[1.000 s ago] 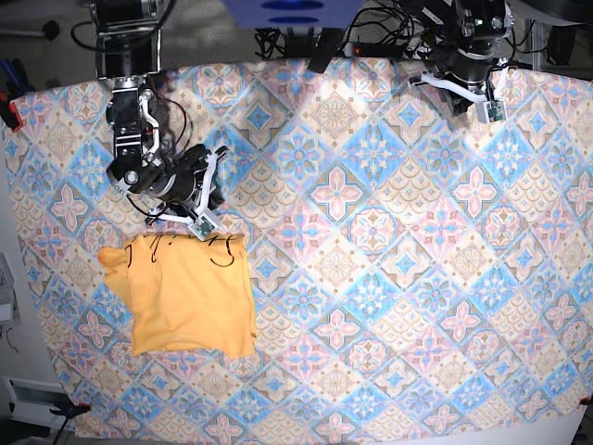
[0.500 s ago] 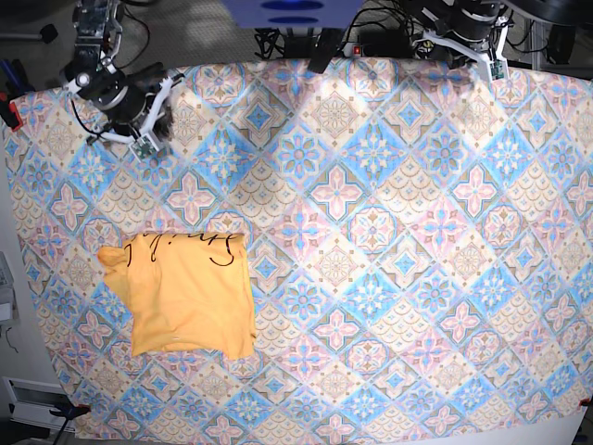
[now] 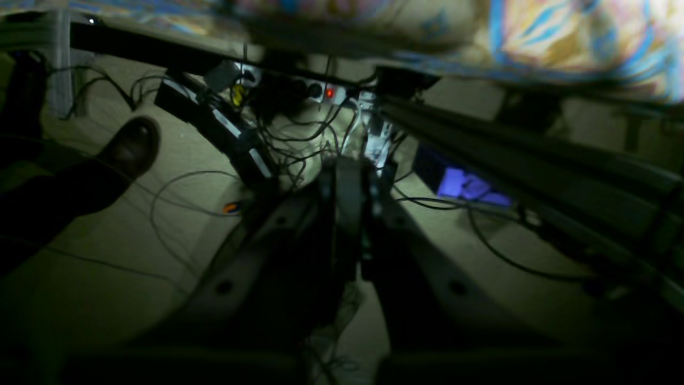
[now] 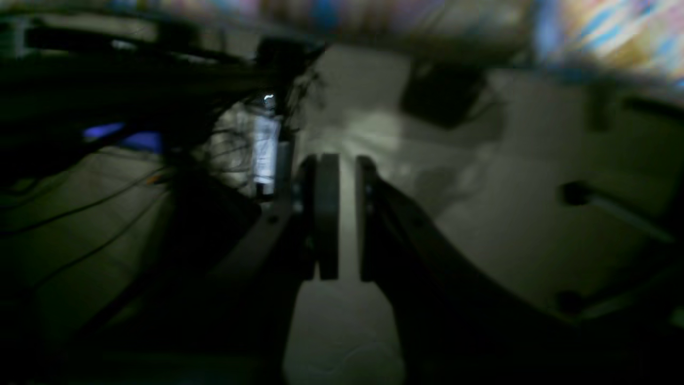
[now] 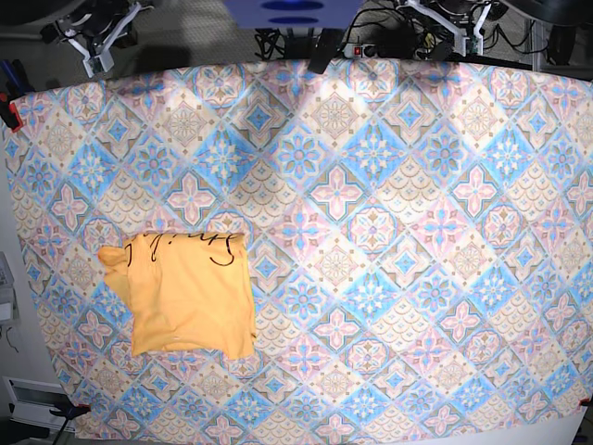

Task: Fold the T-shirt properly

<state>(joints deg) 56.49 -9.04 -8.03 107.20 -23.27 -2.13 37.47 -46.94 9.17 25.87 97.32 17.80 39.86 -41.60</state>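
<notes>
The T-shirt point(image 5: 185, 295) lies folded near the left, so both arms should stay away, the left gripper point(image 3: 350, 214) squeezed together and the right gripper point(image 4: 342, 214) a bit apart, holding nothing.

The plain yellow-orange soft fabric T-shirt point(image 5: 190, 295) lies folded into a rough rectangle, flat on the left part of the base view. Thin black cursive script runs along its top edge, and a bunched sleeve sticks out at its upper left corner.
</notes>
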